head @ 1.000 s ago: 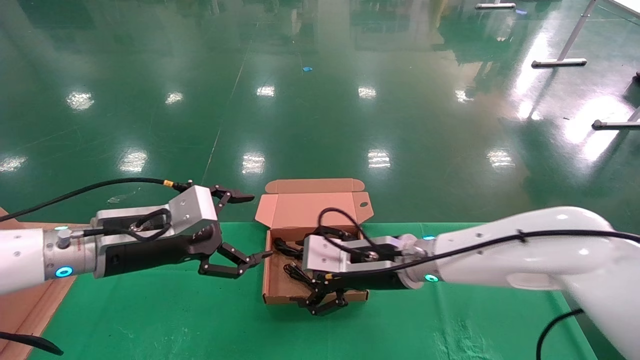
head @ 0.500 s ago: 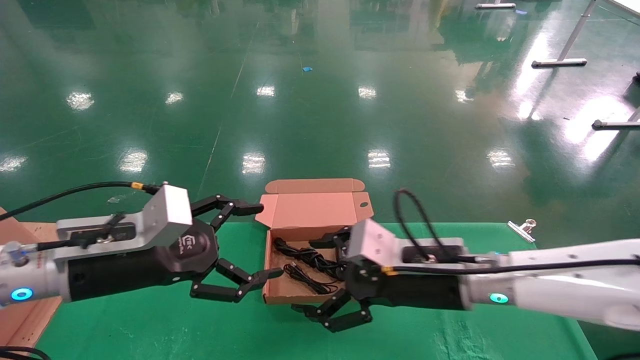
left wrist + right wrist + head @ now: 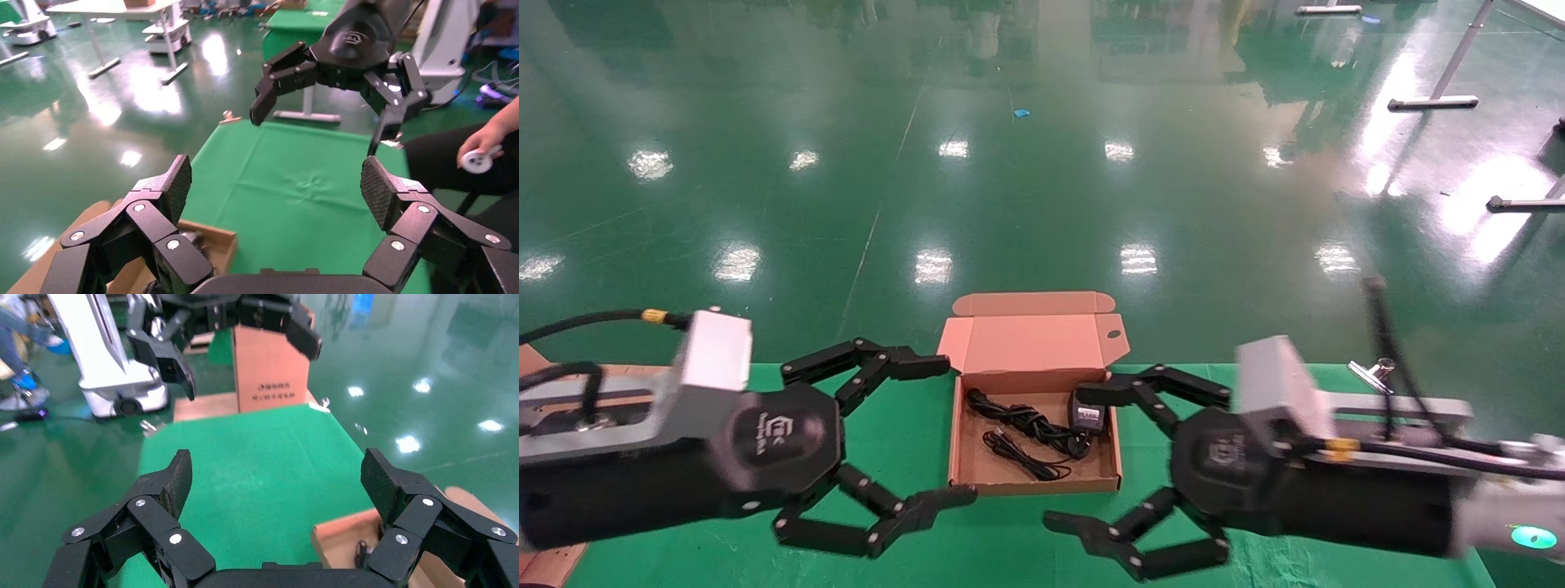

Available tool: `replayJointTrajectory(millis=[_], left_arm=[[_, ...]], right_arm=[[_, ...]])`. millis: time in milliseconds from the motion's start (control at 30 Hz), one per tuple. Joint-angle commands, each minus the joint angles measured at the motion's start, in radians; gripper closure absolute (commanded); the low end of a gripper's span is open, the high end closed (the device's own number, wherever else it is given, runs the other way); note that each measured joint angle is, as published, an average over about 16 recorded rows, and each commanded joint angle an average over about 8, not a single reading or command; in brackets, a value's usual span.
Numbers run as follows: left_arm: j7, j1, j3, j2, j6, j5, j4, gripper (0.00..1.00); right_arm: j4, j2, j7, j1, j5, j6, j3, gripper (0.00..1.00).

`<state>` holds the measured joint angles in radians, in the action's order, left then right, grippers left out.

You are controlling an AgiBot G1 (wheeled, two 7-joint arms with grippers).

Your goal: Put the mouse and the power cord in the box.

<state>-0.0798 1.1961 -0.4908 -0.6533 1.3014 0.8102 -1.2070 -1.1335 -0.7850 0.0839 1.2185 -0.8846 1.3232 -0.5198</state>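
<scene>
Inside box (image 3: 966, 441) — cord (image 3: 1026, 422), both pincers agape.

Head camera looks down on the box (image 3: 1034, 408); wrist cameras face each other

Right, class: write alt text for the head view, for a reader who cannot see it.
An open cardboard box sits on a green table, holding a bundled black power cord, a thinner black cable and a small black device. The left gripper and right gripper flank it, both open and empty.
</scene>
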Motion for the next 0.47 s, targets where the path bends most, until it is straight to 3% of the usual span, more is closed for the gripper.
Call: replayJointTrajectory(millis=[33, 467], left_arm=[[-0.014, -0.016, 0.028, 0.006, 0.026, -0.011, -0.01, 0.0], [-0.096, -0.108, 0.187, 0.037, 0.172, -0.071, -0.068, 0.0]], right_arm=[[-0.022, 0.025, 0.015, -0.021, 0.023, 0.025, 0.035, 0.0], [-0.143, 0.165, 0.098, -0.137, 0.146, 0.164, 0.228, 0.0]])
